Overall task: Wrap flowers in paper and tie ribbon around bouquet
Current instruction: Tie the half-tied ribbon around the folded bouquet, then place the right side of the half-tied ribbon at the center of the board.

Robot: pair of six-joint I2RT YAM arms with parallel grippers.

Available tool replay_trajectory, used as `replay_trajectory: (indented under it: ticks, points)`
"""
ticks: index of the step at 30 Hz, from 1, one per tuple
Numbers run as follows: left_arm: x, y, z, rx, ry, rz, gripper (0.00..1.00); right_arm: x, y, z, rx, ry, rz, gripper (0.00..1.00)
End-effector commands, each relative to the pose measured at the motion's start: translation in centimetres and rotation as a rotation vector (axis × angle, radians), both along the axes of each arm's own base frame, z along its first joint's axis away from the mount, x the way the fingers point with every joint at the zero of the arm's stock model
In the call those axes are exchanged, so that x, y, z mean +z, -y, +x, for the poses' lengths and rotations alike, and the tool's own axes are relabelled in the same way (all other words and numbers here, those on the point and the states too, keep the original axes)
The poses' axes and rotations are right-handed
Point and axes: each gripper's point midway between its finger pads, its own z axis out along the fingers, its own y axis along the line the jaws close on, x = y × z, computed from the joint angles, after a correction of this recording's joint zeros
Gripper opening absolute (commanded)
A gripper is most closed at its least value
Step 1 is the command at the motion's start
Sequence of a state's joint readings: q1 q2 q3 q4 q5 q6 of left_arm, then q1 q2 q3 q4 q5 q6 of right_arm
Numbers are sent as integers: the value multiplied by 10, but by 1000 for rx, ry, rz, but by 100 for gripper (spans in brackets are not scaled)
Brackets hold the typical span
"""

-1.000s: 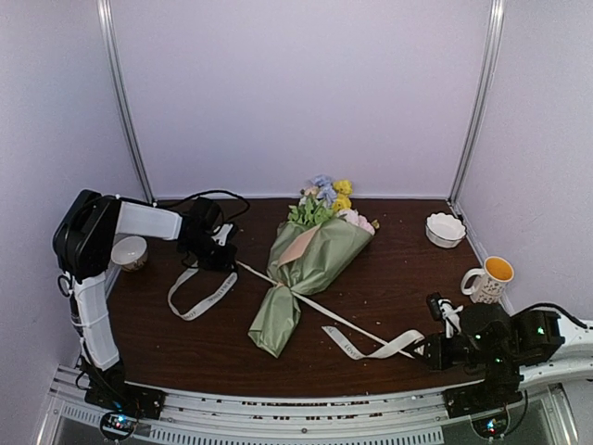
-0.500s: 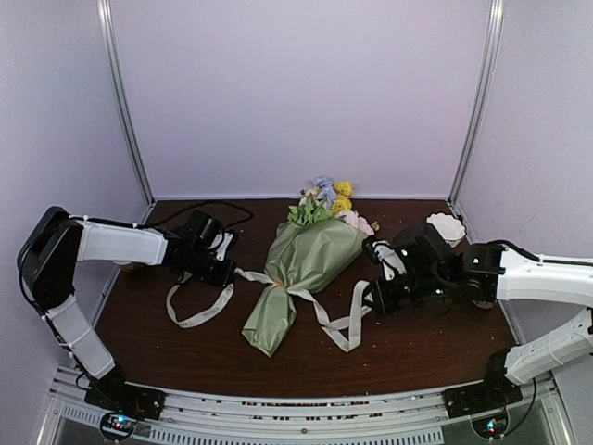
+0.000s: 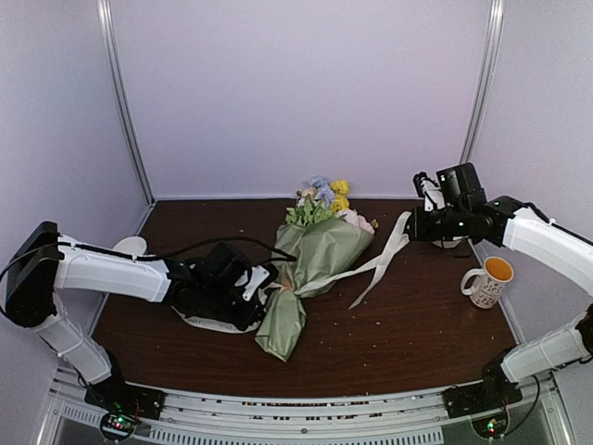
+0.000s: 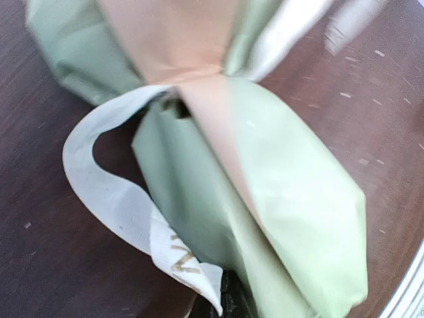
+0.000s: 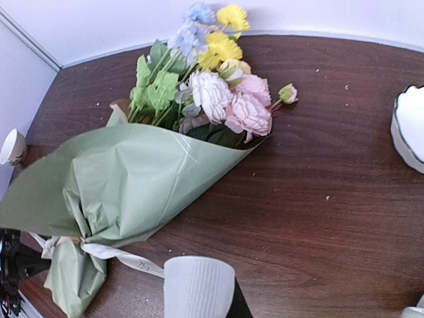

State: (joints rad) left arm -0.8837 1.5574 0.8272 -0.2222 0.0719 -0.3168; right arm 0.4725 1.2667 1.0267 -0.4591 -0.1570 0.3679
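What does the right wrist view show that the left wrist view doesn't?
Only right wrist: the flowers, a white bowl at the right edge, a small cup at the left. Only left wrist: a broad tan fold of the paper and lettering on the ribbon loop. Both: the paper's green side cinched by the ribbon, on the brown table.

The stems of the flowers (image 5: 218, 99) are hidden inside the paper (image 5: 132, 179). In the right wrist view, the ribbon (image 5: 197, 286) runs toward the bottom edge, where part of the right tool (image 3: 417, 222) shows. A white bowl (image 5: 405, 126) near the far right corner of the tabletop (image 5: 331, 218) is cut by the picture's edge, as is a small cup (image 5: 12, 147) at the left edge. In the left wrist view the ribbon's lettering is too blurred to read, and only a dark sliver of the left tool (image 4: 228, 301) shows. From above, the left arm (image 3: 120, 276) covers part of the ribbon.
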Motion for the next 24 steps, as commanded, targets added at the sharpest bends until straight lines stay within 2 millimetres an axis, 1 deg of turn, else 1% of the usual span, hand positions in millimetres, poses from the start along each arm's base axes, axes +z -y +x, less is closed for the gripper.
replay_trajectory:
  ticks: [1, 3, 5, 7, 9, 11, 12, 13, 15, 17, 18, 19, 20, 22, 24]
  points:
    - [39, 43, -11, -156, 115, -98, 0, 28, 19, 3, -12, 46, -82, 0]
    - [43, 45, -8, -157, 134, -94, 0, 15, 19, 2, -10, 23, -93, 0]
    - [44, 47, -7, -171, 140, -88, 0, -7, 20, 3, -12, -14, -113, 0]
    - [44, 50, -9, -189, 131, -94, 0, -23, 21, 7, -14, -50, -133, 0]
    - [41, 51, -10, -197, 123, -92, 0, -35, 24, 11, -18, -92, -160, 0]
    - [40, 49, -9, -191, 128, -85, 0, -46, 25, 10, -14, -130, -178, 0]
    - [41, 48, -9, -187, 134, -84, 0, -51, 25, 8, -11, -143, -176, 2]
    - [43, 46, -9, -184, 141, -86, 0, -56, 25, 4, -8, -155, -167, 5]
    - [48, 42, -7, -176, 163, -85, 0, -66, 28, -8, -13, -177, -167, 15]
    - [57, 40, -6, -183, 195, -87, 0, -76, 31, -24, -23, -197, -198, 21]
    - [62, 40, -6, -188, 209, -93, 0, -79, 30, -33, -20, -202, -212, 26]
    - [67, 40, -7, -197, 222, -98, 0, -84, 27, -43, -5, -216, -224, 35]
    - [73, 40, -7, -205, 235, -106, 0, -87, 23, -53, 12, -231, -232, 42]
    - [84, 39, -7, -218, 264, -113, 0, -90, 18, -70, 33, -242, -261, 52]
    - [99, 41, -8, -242, 295, -132, 0, -85, 16, -79, 38, -231, -277, 57]
